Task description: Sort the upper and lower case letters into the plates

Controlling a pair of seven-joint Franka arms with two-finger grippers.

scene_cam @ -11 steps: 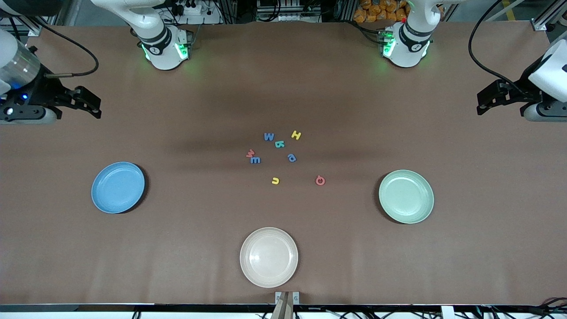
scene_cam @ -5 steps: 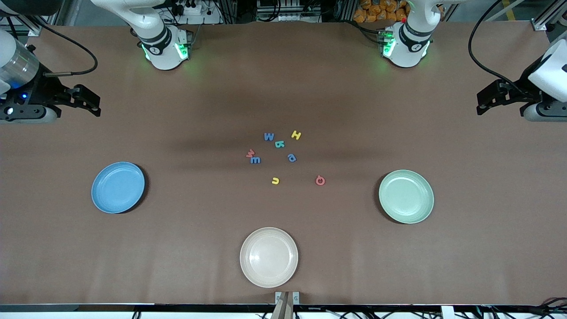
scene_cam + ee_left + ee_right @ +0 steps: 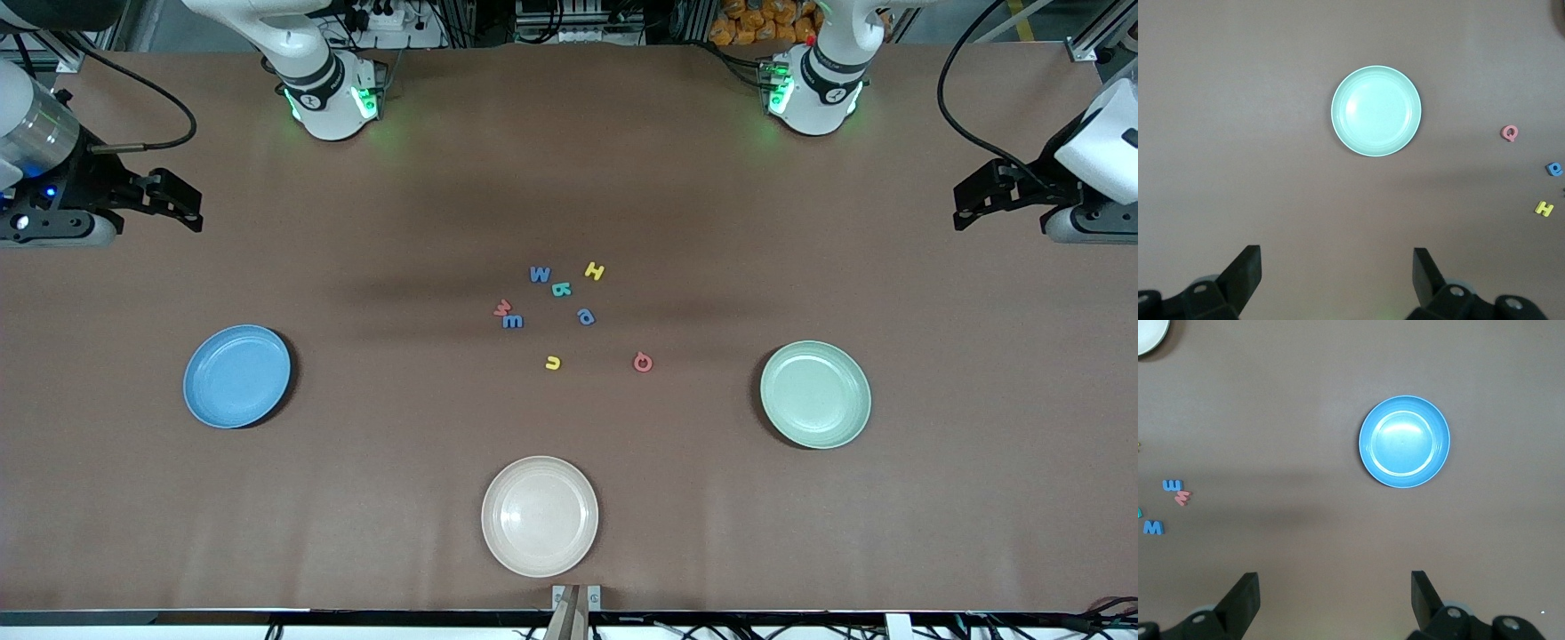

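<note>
**Letters loose mid-table, both grippers spread and empty at the table ends**

Nearest the front cam: cream-beige plate (image 3: pixel 540 516), nothing in it. Next back, at about equal depth, blue plate (image 3: pixel 236 376) toward the right arm's end and pale green plate (image 3: pixel 815 394) toward the left arm's end, both bare inside.

Letters sit between the two plates, a bit farther from the cam, all flat on the table, none in a plate. Nearest of them: yellow "u" (image 3: pixel 553 362) and red "Q" (image 3: pixel 643 362), apart from each other. Then blue "e" (image 3: pixel 585 316), blue "m" (image 3: pixel 513 321) touching or just beside a red letter (image 3: pixel 503 308) (shape hard to read). Farther still: teal letter (image 3: pixel 561 289), blue "W" (image 3: pixel 540 274), yellow "H" (image 3: pixel 595 270).

Right gripper (image 3: pixel 178 206) hangs over the table's edge at its own arm's end, jaws spread wide, nothing between them; in the right wrist view the blue plate lies ahead of the gap between the fingers (image 3: pixel 1243 599), well apart, letters off to one side. Left gripper (image 3: pixel 976 196) likewise over its end, jaws spread, empty; in its wrist view the green plate lies ahead of the fingers (image 3: pixel 1245 270), well apart.

Surface: plain brown covering, few soft creases. At the table's top edge: both arm bases w/ green lights, cables, metal framing.
</note>
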